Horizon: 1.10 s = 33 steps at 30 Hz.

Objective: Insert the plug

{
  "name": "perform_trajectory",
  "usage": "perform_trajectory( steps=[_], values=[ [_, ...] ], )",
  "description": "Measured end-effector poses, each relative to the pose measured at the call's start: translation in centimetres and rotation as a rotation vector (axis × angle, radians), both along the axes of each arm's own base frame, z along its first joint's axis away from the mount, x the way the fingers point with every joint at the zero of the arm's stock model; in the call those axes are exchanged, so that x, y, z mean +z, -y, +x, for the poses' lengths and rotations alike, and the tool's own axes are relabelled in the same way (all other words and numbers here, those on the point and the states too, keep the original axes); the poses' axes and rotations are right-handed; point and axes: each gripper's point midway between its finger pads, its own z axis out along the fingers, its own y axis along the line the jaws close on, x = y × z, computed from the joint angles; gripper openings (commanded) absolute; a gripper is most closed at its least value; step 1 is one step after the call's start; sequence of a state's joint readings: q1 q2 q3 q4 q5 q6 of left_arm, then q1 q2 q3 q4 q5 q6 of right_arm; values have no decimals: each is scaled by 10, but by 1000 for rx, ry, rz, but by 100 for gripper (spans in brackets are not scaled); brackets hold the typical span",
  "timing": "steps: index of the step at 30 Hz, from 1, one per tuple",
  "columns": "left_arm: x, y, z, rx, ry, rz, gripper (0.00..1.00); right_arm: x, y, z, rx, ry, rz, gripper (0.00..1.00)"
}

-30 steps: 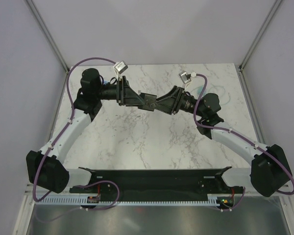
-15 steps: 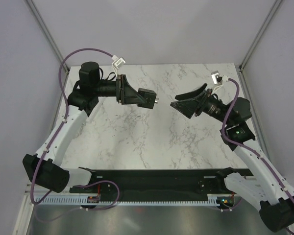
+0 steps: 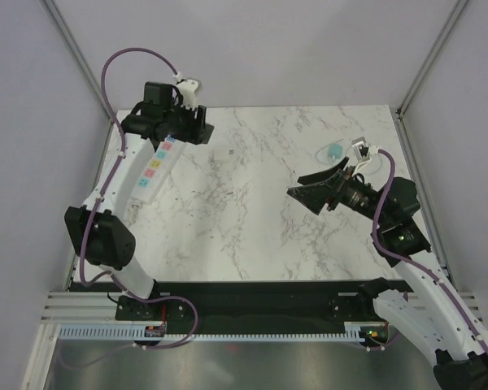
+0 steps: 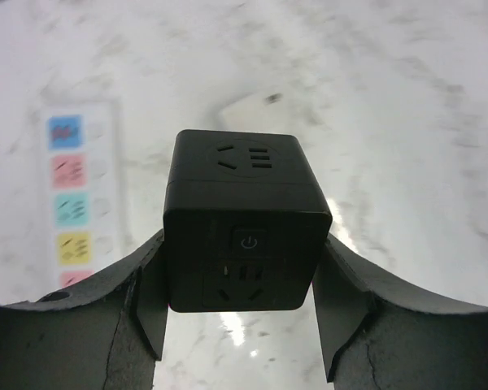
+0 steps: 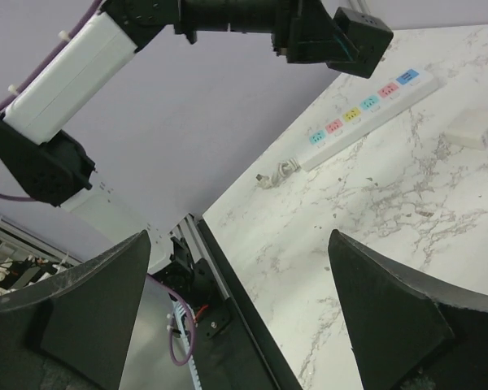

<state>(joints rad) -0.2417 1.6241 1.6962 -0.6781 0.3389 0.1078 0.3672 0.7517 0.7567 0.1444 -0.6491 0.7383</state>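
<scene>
White marble tabletop fills the cell, with plain pale walls around it. The plug to be inserted is a black cube. It hangs above the table, over the far end of the white power strip and a little off to the strip's right side. The left gripper has its jaws clamped on two opposite sides of the cube. The faces that show carry a socket pattern and a power button. No pins can be seen, so they are probably on a hidden face.

The strip lies flat along the left edge of the table, its coloured sockets facing up. The right gripper floats well away from the strip, on the opposite side of the table, jaws spread wide and holding nothing.

To do this step well, the cube likely needs turning until its pin face looks straight down. It should then be centred over one socket of the strip before descending. A square, vertical push should seat it, since a tilted approach could skid the strip. The free right arm might pin the strip down.
</scene>
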Motion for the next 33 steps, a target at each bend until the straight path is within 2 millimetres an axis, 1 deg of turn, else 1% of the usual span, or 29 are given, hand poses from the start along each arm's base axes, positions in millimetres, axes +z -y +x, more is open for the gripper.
perform_trajectory(
  steps=[2,4,5,6,7,10,13,15,18,20,22,24,26,28,33],
  values=[
    [-35,-45,26,167,-45,127,2,-3,1,-2,-2,3,-8,98],
    [-60,-91,41,316,-83,225,2,-4,2,-5,-3,9,-13,98],
    [-70,-114,44,388,-98,266,2,-5,3,-6,-4,12,-17,98],
    [-79,-137,43,451,-116,305,2,-4,4,-7,-5,17,-19,98],
    [-84,-154,41,500,-130,336,2,-4,4,-8,-6,23,-21,98],
    [-96,-211,33,662,-153,437,2,-5,5,-8,-8,28,-26,98],
    [-106,-245,27,757,-170,488,2,-13,3,-4,-7,11,-35,98],
    [-115,-261,26,797,-188,507,2,-19,2,-1,-6,-7,-41,98],
    [-134,-274,25,827,-221,526,2,-29,1,1,-6,-28,-48,98],
    [-153,-276,18,826,-259,543,2,-33,0,3,-6,-27,-48,98],
    [-174,-275,6,813,-312,564,2,-39,-1,5,-5,-37,-51,98],
    [-189,-275,-5,809,-354,588,2,-45,-2,9,-2,-54,-54,98],
    [-193,-279,-10,821,-364,608,2,-51,-4,11,2,-78,-57,98],
    [-193,-282,-9,835,-357,598,2,-54,-4,11,3,-87,-58,98],
    [-198,-281,-10,844,-376,539,2,-46,-2,6,3,-61,-47,98]
  ],
)
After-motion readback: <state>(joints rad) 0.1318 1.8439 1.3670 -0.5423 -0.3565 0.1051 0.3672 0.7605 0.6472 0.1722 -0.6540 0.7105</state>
